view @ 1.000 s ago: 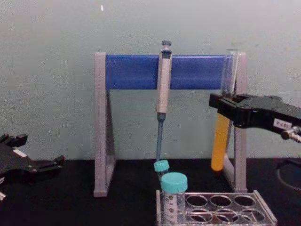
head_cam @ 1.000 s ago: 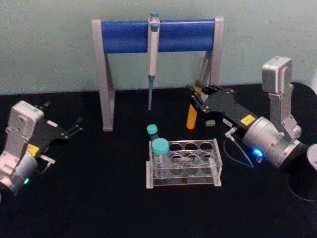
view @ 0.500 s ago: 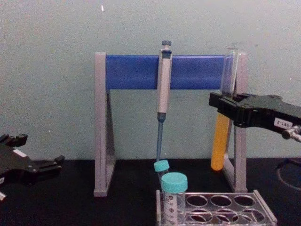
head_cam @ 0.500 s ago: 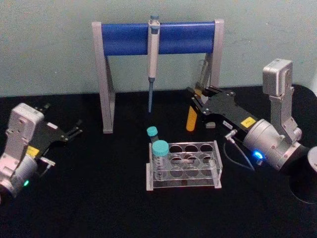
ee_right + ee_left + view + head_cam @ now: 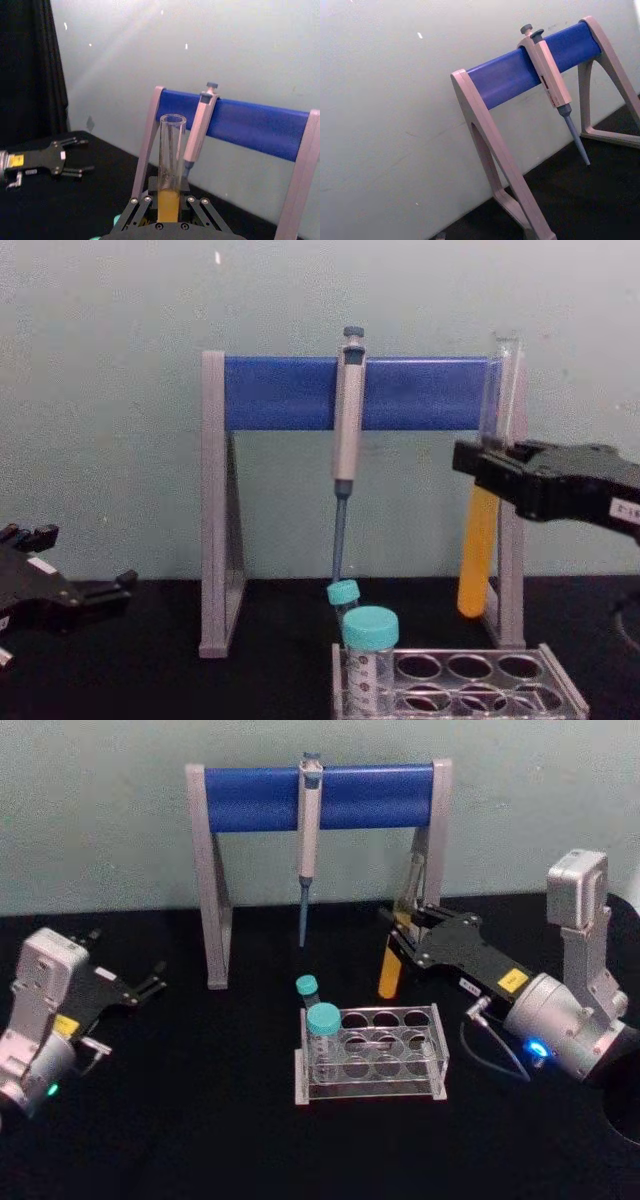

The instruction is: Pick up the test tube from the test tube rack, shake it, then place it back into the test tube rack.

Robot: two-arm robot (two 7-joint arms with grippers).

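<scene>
My right gripper (image 5: 402,938) is shut on the test tube (image 5: 389,976) and holds it in the air, nearly upright, behind the rack's right end. The tube is long clear glass with orange-yellow liquid in its lower half (image 5: 477,550). It rises between the fingers of the right gripper (image 5: 169,199) in the right wrist view, where the test tube (image 5: 171,150) has an open top. The clear test tube rack (image 5: 438,1050) lies low on the black table, with its rim (image 5: 562,682) below the right gripper (image 5: 482,466). My left gripper (image 5: 150,982) rests open at the far left.
A tall grey stand with a blue crossbar (image 5: 320,795) stands behind the rack, and a pipette (image 5: 308,830) hangs from its middle. Two teal-capped tubes (image 5: 322,1030) sit at the rack's left end. The stand's right leg (image 5: 514,540) is just behind the held tube.
My right gripper has shifted a little to the right, carrying the test tube with it. The left arm has stayed still.
</scene>
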